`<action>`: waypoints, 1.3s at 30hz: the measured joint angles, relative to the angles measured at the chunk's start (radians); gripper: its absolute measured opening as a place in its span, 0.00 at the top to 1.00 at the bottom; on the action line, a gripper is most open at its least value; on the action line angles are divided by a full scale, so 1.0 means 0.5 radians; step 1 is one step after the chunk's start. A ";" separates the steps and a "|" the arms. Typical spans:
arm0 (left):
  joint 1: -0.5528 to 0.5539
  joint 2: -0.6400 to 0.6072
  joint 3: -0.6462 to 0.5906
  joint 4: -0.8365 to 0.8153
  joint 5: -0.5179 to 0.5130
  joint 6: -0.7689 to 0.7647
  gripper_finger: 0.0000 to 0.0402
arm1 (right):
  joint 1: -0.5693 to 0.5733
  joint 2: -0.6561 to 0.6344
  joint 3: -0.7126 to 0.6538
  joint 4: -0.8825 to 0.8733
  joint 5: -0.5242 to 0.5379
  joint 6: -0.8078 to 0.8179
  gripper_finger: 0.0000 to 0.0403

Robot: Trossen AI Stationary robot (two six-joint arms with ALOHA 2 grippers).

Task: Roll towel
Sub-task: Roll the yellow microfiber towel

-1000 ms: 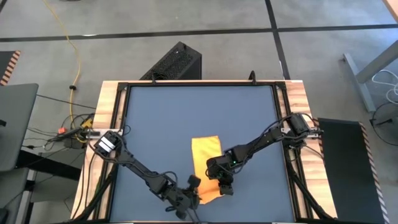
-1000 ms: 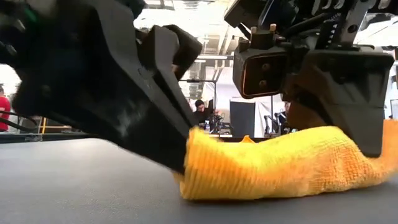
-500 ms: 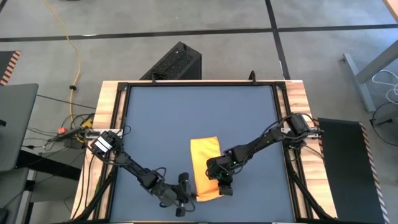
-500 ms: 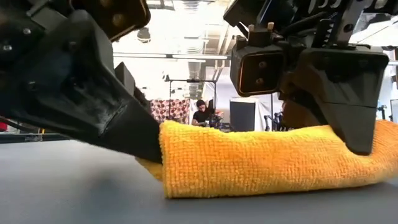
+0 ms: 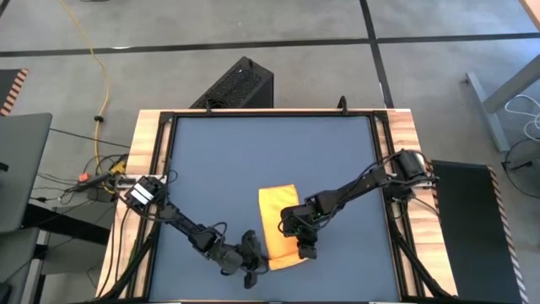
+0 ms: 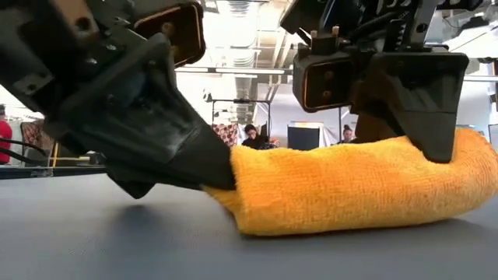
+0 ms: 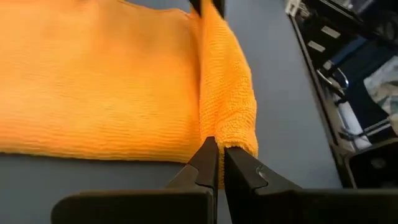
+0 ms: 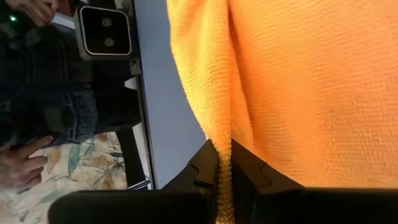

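Note:
The yellow-orange towel (image 5: 278,215) lies on the dark blue-grey table (image 5: 253,152), near its front edge. Its far part lies flat, and its near end is wound into a thick roll (image 6: 350,190) whose underside rests on the table. My left gripper (image 5: 258,261) is shut on the roll's left end. It shows again in the low view (image 6: 226,175) and in its own wrist view (image 7: 217,155). My right gripper (image 5: 302,251) is shut on the roll's right end, seen from the side (image 6: 436,152) and from its wrist (image 8: 224,163). My left gripper pinches the roll's left end (image 7: 219,132) between its two fingers. The fingers come from the table's left, slanting a little downward, along the roll. The roll rests on the table. My right gripper pinches a fold of cloth at the roll's right end (image 8: 219,142) between its two fingers. The fingers slant down from above and from the right. How many layers they hold, I cannot tell.
Wooden rails (image 5: 152,169) run along the table's left and right sides. A black box (image 5: 240,84) stands on the floor beyond the far edge. The table's far half is bare blue-grey surface. People (image 6: 253,140) sit in the room behind.
My left gripper has rolled about its own pointing line and shifted a little, staying shut on the towel's left end. The towel's near end has turned over toward the far edge and grown from a flat fold into a thicker, rounder roll. The flat far part has stayed put.

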State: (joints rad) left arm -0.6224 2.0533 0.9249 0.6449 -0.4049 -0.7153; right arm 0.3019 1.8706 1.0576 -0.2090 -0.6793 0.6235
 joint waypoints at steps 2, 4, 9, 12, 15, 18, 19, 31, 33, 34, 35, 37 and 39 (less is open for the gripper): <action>0.006 0.000 0.000 0.001 0.001 -0.004 1.00 | 0.004 -0.005 0.000 -0.021 -0.020 -0.007 0.88; 0.014 0.000 0.000 0.002 0.006 -0.006 1.00 | 0.017 -0.005 0.000 -0.025 -0.047 -0.008 0.87; 0.013 0.001 -0.002 -0.015 0.015 0.003 1.00 | 0.019 -0.005 -0.001 -0.049 -0.054 -0.008 0.80; 0.012 0.001 -0.002 -0.018 0.015 0.005 1.00 | 0.002 -0.004 -0.005 -0.078 -0.092 -0.059 0.74; 0.012 0.001 -0.002 -0.016 0.016 0.005 1.00 | -0.031 -0.005 -0.005 -0.184 -0.144 -0.184 0.69; 0.014 0.001 -0.002 -0.014 0.032 -0.007 1.00 | -0.036 -0.045 -0.005 -0.352 -0.108 -0.292 0.67; 0.015 0.001 -0.002 -0.014 0.037 -0.008 1.00 | -0.025 -0.078 -0.005 -0.397 -0.075 -0.334 0.66; 0.018 0.002 -0.002 0.016 0.055 -0.078 1.00 | 0.480 -0.614 -0.002 -0.562 1.343 -0.870 0.68; 0.018 0.002 -0.002 0.019 0.065 -0.082 1.00 | 0.624 -0.618 -0.002 -0.532 1.605 -1.152 0.68; 0.018 0.002 -0.002 0.020 0.069 -0.092 1.00 | 0.683 -0.603 -0.002 -0.530 1.702 -1.304 0.68; 0.018 0.002 -0.002 0.022 0.074 -0.099 1.00 | 0.736 -0.582 -0.002 -0.534 1.775 -1.440 0.68; 0.019 0.002 -0.002 0.033 0.087 -0.110 1.00 | 0.826 -0.518 -0.001 -0.555 1.891 -1.737 0.68; 0.019 0.002 -0.002 0.046 0.104 -0.115 1.00 | 0.896 -0.450 -0.002 -0.564 1.964 -2.009 0.68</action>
State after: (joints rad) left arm -0.6128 2.0541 0.9237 0.6677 -0.3531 -0.7728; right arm 0.7497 1.6454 1.0569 -0.4908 0.3025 -0.3809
